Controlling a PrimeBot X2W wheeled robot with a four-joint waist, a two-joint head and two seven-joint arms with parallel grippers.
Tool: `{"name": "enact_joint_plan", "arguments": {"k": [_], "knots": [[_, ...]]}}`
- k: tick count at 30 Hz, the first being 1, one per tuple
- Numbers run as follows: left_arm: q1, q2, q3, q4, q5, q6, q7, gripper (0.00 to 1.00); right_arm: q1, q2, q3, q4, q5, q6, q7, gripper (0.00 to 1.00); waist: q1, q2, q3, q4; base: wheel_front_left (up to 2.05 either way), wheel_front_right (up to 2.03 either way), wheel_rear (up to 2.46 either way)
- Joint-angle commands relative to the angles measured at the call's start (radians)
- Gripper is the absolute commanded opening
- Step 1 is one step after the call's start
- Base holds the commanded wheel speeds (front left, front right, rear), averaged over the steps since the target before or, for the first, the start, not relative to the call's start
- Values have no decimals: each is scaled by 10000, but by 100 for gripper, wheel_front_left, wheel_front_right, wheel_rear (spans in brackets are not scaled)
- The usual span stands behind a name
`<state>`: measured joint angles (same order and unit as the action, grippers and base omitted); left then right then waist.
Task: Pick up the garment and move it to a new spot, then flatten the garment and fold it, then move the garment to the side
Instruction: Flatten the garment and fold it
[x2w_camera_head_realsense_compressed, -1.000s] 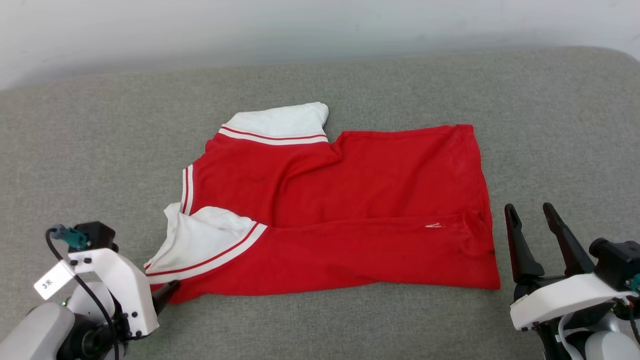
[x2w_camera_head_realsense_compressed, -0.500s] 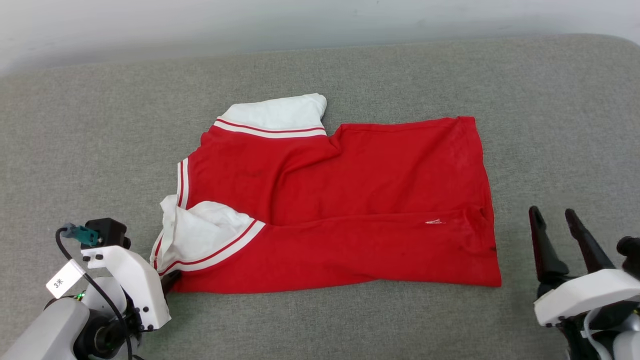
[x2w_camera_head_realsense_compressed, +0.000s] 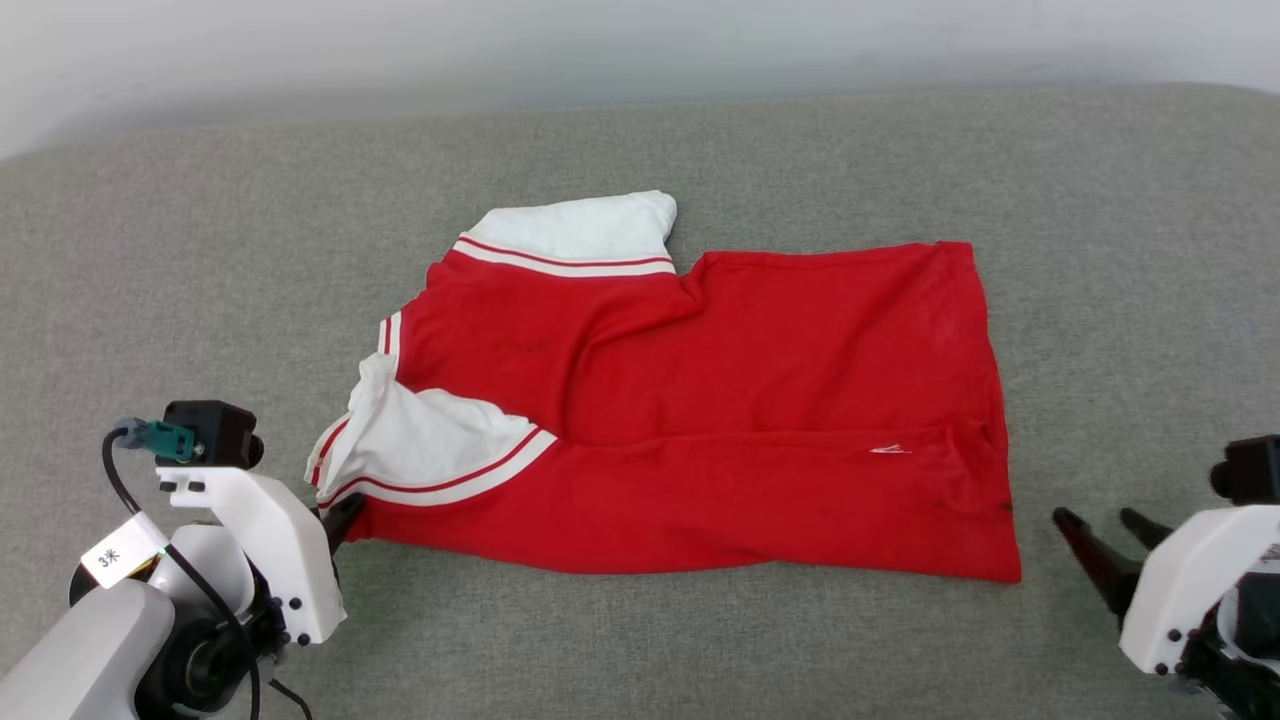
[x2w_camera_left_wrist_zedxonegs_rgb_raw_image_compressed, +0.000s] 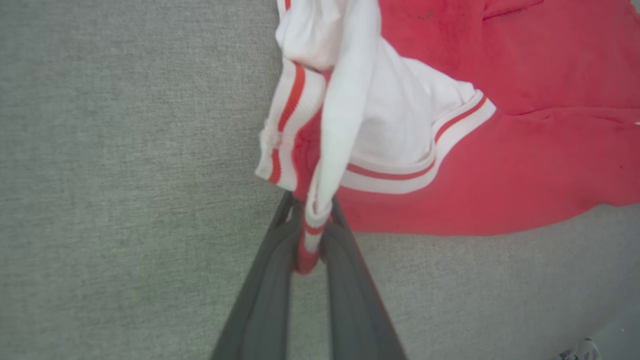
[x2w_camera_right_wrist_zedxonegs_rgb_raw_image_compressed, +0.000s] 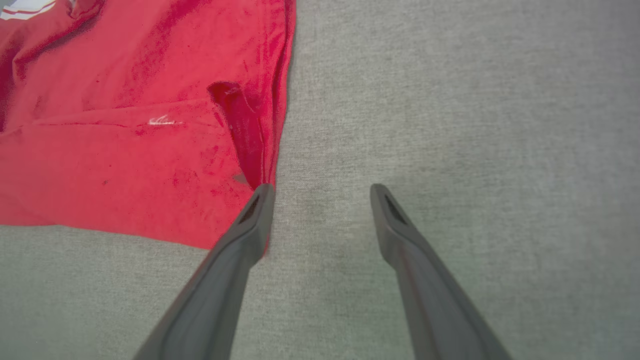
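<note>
The red garment (x2w_camera_head_realsense_compressed: 720, 400) lies spread on the grey cushioned surface, folded lengthwise, with one white sleeve (x2w_camera_head_realsense_compressed: 585, 228) at the far side and another white sleeve (x2w_camera_head_realsense_compressed: 425, 440) at its near left corner. My left gripper (x2w_camera_head_realsense_compressed: 342, 512) is shut on the striped trim of that near left corner (x2w_camera_left_wrist_zedxonegs_rgb_raw_image_compressed: 310, 225). My right gripper (x2w_camera_head_realsense_compressed: 1100, 525) stands open just right of the garment's near right corner (x2w_camera_right_wrist_zedxonegs_rgb_raw_image_compressed: 250, 200), its left fingertip (x2w_camera_right_wrist_zedxonegs_rgb_raw_image_compressed: 262, 197) at the hem edge, nothing between the fingers.
The grey fabric surface (x2w_camera_head_realsense_compressed: 200, 250) stretches wide around the garment, with a pale wall (x2w_camera_head_realsense_compressed: 600, 40) behind its far edge. Bare cushion lies to the left, right and front of the shirt.
The left gripper has closed on the near left corner, by the white sleeve. The right gripper has dropped lower and tilted down beside the near right corner. The camera shifted slightly.
</note>
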<state>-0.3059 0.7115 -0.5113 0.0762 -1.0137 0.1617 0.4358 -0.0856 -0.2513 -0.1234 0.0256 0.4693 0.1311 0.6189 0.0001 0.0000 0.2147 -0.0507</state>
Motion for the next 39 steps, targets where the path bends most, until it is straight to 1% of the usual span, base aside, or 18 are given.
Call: {"name": "enact_joint_plan", "arguments": {"k": [1, 4, 8, 16, 17, 18, 19, 22, 28, 33, 39], "knots": [[103, 60, 33, -249, 85, 99, -37, 0, -183, 16, 141, -182, 146, -8, 446, 100, -1, 0, 123, 106, 0, 0, 0], [70, 133, 37, -721, 189, 239, -30, 0, -315, 24, 460, -412, 106, -8, 1251, 100, -1, 0, 303, 226, 0, 0, 0], [32, 141, -11, -1146, 303, 371, -63, 0, -613, 135, 901, -275, 6, -8, 1660, 100, -1, 0, 549, 363, 0, 0, 0], [88, 59, -65, -1367, 350, 449, -123, 0, -734, 426, 1637, 1064, 203, -7, 2006, 100, -1, 0, 897, 502, 0, 0, 0], [89, 38, -69, -1363, 343, 448, -144, 0, -715, 438, 1757, 1211, 232, -5, 2034, 90, -1, 0, 909, 509, 0, 0, 0], [97, 32, -68, -1355, 340, 449, -167, 0, -712, 461, 1843, 1304, 275, -5, 1997, 42, -1, 0, 910, 512, 0, 0, 0], [111, 35, -69, -1348, 350, 452, -173, 0, -729, 481, 1897, 1370, 309, -4, 1975, 0, -1, 0, 900, 508, 0, 0, 0], [186, 45, -47, -1346, 378, 484, -268, 0, -881, 333, 1953, 1465, 398, -7, 1828, 0, -1, 0, 800, 459, 0, 0, 0], [537, 180, -22, -1492, 425, 587, -462, 0, -1097, -186, 1894, 1338, 441, -11, 1336, 0, -1, 0, 293, 349, 0, 0, 0], [1007, 280, -31, -1648, 383, 735, -553, 0, -943, -351, 2042, 1191, 504, -11, 1270, 0, -1, 0, -244, 260, 0, 0, 0], [2245, 580, 94, -1980, 101, 1184, -660, 0, -403, -565, 2315, 1019, 698, -11, 1366, 0, -1, 0, -1055, 132, 0, 0, 0]]}}
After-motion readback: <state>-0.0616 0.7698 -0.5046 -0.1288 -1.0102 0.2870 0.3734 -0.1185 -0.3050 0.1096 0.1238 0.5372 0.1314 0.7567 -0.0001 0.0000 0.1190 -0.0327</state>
